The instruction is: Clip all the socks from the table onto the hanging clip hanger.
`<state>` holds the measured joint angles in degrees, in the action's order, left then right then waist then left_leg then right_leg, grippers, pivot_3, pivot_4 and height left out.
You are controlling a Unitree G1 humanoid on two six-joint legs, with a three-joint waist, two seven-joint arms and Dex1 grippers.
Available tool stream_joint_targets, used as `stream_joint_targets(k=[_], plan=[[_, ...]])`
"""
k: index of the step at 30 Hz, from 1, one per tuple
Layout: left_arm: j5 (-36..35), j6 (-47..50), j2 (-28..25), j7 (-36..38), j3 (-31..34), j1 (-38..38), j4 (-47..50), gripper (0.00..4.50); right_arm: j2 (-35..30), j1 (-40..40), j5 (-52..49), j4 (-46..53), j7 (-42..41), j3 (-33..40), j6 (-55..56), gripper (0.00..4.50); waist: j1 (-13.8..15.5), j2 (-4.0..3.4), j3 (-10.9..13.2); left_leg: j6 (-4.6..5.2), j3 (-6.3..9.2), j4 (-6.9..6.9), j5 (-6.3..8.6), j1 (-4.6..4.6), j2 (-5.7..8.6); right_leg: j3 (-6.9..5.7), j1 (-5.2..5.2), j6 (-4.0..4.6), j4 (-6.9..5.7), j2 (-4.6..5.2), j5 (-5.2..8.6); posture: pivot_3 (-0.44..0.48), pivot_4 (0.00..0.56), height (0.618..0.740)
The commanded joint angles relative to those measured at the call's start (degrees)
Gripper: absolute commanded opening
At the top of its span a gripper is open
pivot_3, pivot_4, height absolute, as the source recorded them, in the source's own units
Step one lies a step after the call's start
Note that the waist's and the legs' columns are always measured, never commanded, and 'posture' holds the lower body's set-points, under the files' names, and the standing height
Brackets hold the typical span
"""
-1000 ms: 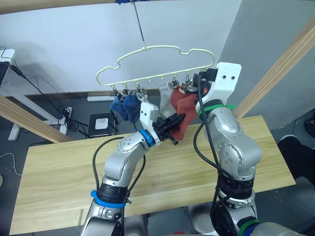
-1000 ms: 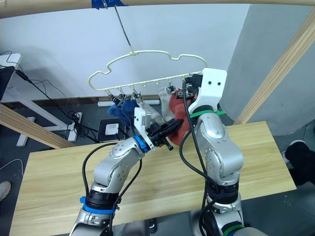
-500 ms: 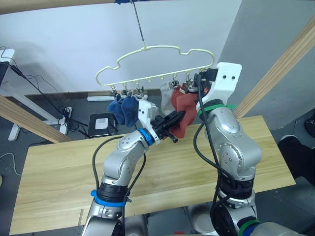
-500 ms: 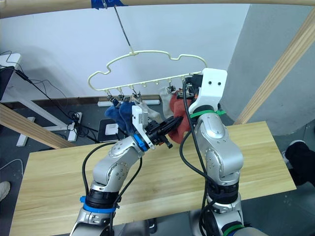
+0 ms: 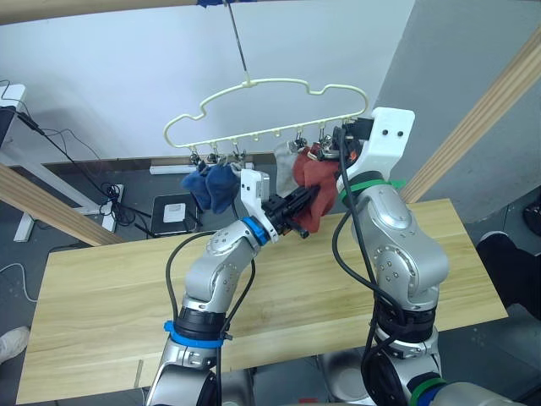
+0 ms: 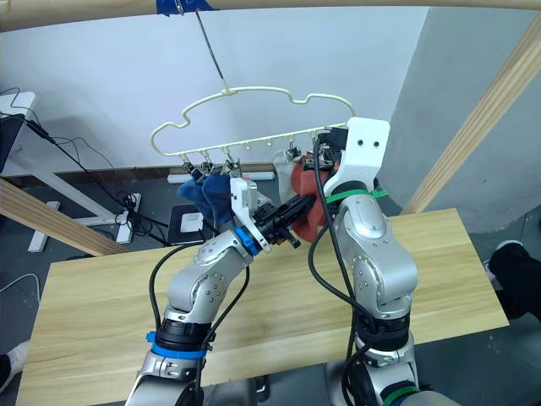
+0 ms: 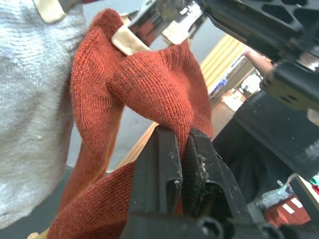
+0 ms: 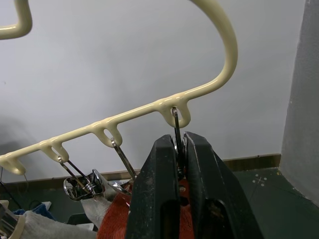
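Fingers of the left gripper (image 7: 180, 149) pinch a rust-red sock (image 7: 149, 84); the right gripper (image 8: 178, 149) squeezes the clip hanger's (image 5: 262, 89) far-right clip (image 8: 176, 130).

Soft, even indoor light fills the head views, with only a faint shadow on the white wall (image 5: 101, 76) and no glare off the worktop (image 5: 93, 288). Left wrist view is close-up, its background blurred; the rust-red sock (image 7: 149, 94) knit is crisp.
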<state>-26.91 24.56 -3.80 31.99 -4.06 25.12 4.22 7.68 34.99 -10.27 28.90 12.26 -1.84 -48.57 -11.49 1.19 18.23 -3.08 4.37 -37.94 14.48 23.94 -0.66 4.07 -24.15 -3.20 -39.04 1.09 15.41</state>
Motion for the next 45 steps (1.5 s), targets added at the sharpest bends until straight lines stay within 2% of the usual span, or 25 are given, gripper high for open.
stream_joint_targets(k=[1,17,20,26,32,37,45], plan=[[-0.44,-1.19,0.68,-0.07,0.37,0.92,0.93,0.02,1.3,0.71,-0.32,3.16,-0.34,-0.73,0.45,0.0,0.0,0.0,0.0,0.0,0.0,0.0,0.0,0.0,0.0,0.0,0.0,0.0,0.0,0.0,0.0,-0.306,0.281,0.74],[-0.91,-1.11,1.78,-0.21,1.25,2.65,0.15,0.02,1.23,0.27,0.62,3.36,0.34,-1.13,0.57,0.0,0.0,0.0,0.0,0.0,0.0,0.0,0.0,0.0,0.03,0.0,0.0,0.0,0.0,0.0,0.0,-0.306,0.276,0.74],[-0.72,-1.3,1.73,-0.02,1.16,2.69,0.06,0.0,1.25,0.25,0.66,3.45,0.54,-0.93,0.71,0.95,0.0,0.0,0.0,0.0,0.0,0.0,0.0,0.01,0.02,0.0,0.0,0.0,0.0,0.0,0.0,-0.306,0.276,0.74],[-0.28,-1.74,1.8,0.2,0.74,2.71,-0.34,0.0,1.24,0.43,0.51,3.52,0.38,-0.88,0.69,3.21,0.0,0.0,0.0,0.0,0.0,0.0,0.0,0.0,0.02,0.0,0.0,0.0,0.0,0.0,0.0,-0.31,0.275,0.74],[1.92,-4.65,1.07,1.13,-0.28,2.79,-1.62,0.0,0.43,0.34,-0.13,5.63,-0.11,0.34,0.07,3.21,0.0,0.0,0.0,0.0,0.0,0.0,0.0,0.01,0.02,0.0,0.0,0.0,0.01,0.0,0.0,-0.311,0.277,0.74],[3.58,-5.74,-0.98,3.31,-2.05,2.01,-2.08,1.42,-0.48,-0.51,-0.91,8.06,-1.25,1.4,-1.34,3.24,-0.05,0.0,0.0,0.0,0.0,0.0,0.0,0.0,0.02,0.0,0.0,0.0,0.0,-0.01,0.0,-0.314,0.276,0.74],[6.47,-8.81,-5.95,8.67,-5.06,-1.91,-1.25,3.94,-6.68,-4.51,-4.85,15.7,-7.62,4.4,-5.82,3.24,0.0,0.0,0.0,0.0,0.0,0.0,0.0,0.0,-0.02,0.01,0.0,0.0,0.0,0.0,0.0,-0.314,0.273,0.74]])
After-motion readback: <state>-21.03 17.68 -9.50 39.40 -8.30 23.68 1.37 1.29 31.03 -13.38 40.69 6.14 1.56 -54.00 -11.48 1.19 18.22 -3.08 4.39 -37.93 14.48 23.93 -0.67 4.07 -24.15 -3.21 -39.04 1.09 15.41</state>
